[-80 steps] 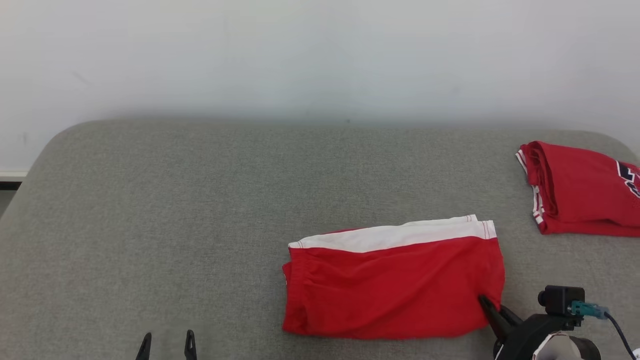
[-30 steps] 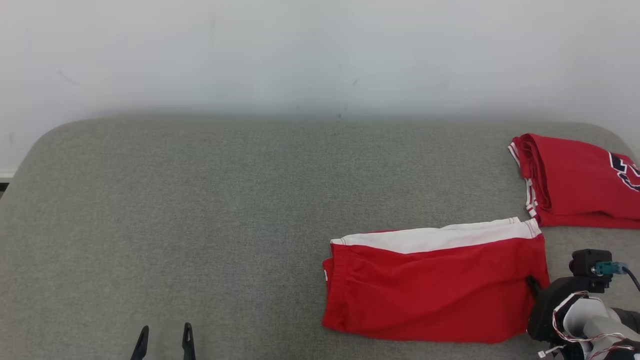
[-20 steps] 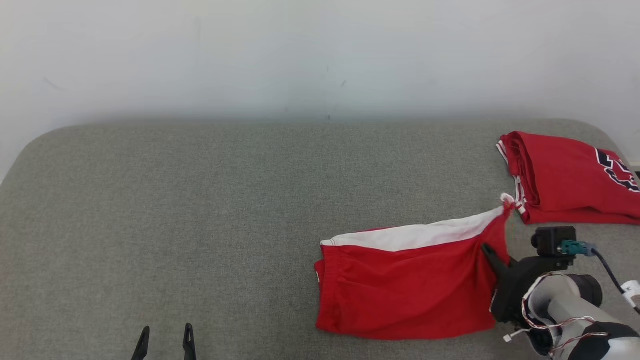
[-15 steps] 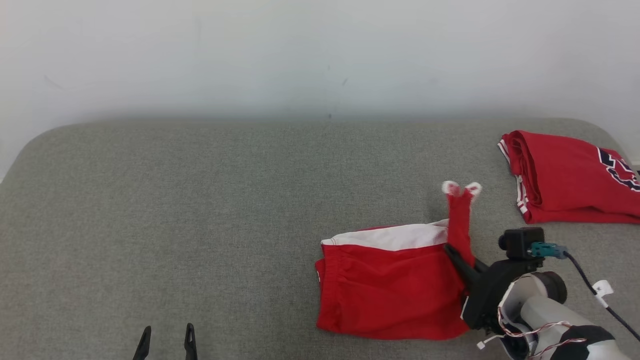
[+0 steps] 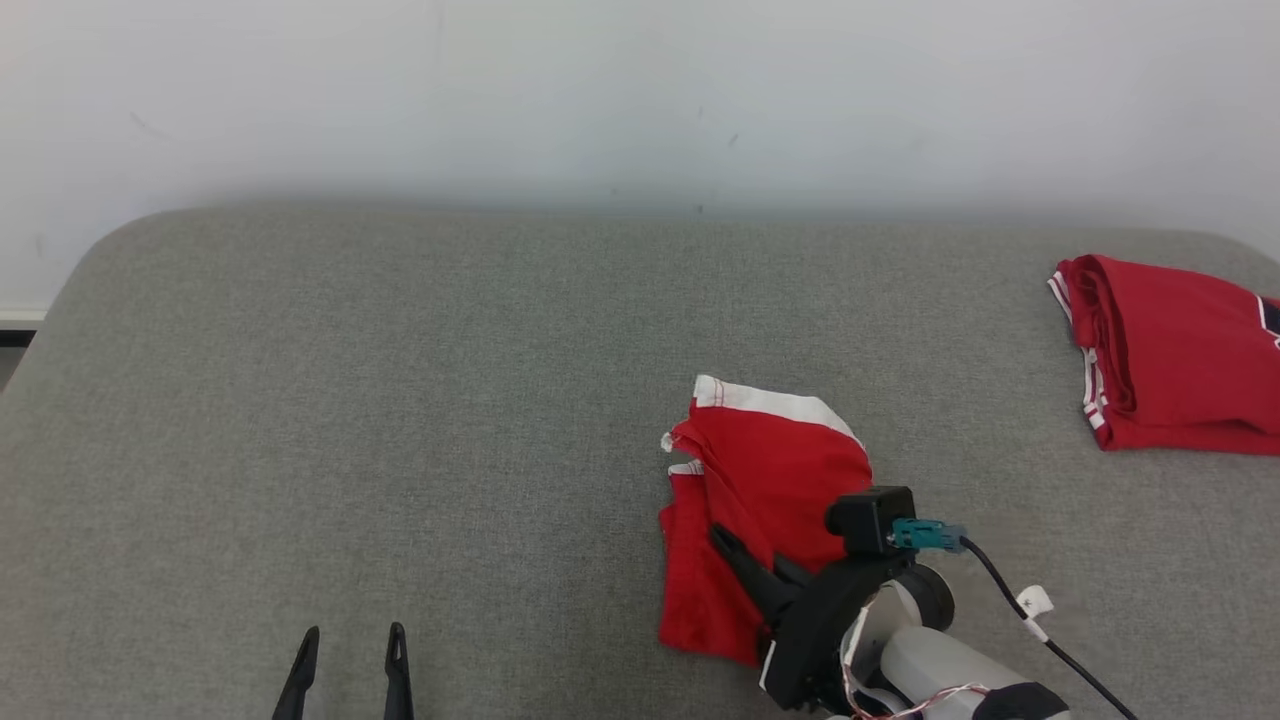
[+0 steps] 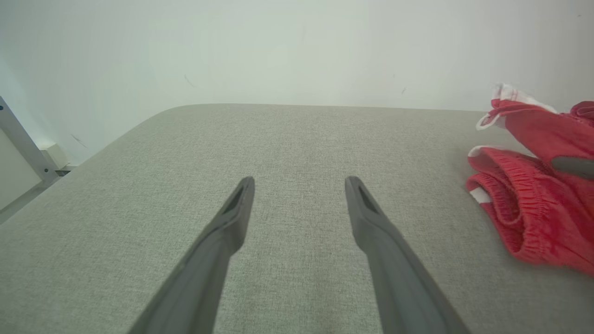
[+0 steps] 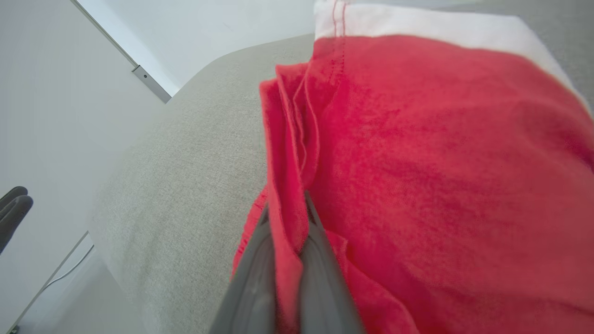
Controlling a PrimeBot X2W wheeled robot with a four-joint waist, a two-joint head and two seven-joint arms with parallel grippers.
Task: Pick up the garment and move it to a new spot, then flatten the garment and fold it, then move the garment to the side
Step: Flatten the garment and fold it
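The garment (image 5: 770,470) is a pair of red shorts with a white band, lying right of centre on the grey padded surface (image 5: 400,400). Its right part is doubled over its left part in a loose bunch. My right gripper (image 5: 720,537) comes in from the lower right and is shut on a pinched fold of the red cloth. The right wrist view shows that fold (image 7: 417,153) squeezed between the two fingers of the right gripper (image 7: 286,209). My left gripper (image 5: 350,642) stands open at the lower left, nothing between its fingers. In the left wrist view the left gripper (image 6: 299,183) has the garment (image 6: 529,218) off to its right.
A second red garment (image 5: 1180,360), folded, with white stripes on its edge, lies at the far right of the surface. A pale wall runs behind the rounded back edge. Bare grey surface stretches across the left and middle.
My right gripper has lifted the garment's right end and swung it leftward over the rest, so the long flat shape is now a doubled bunch. The left gripper stays put.
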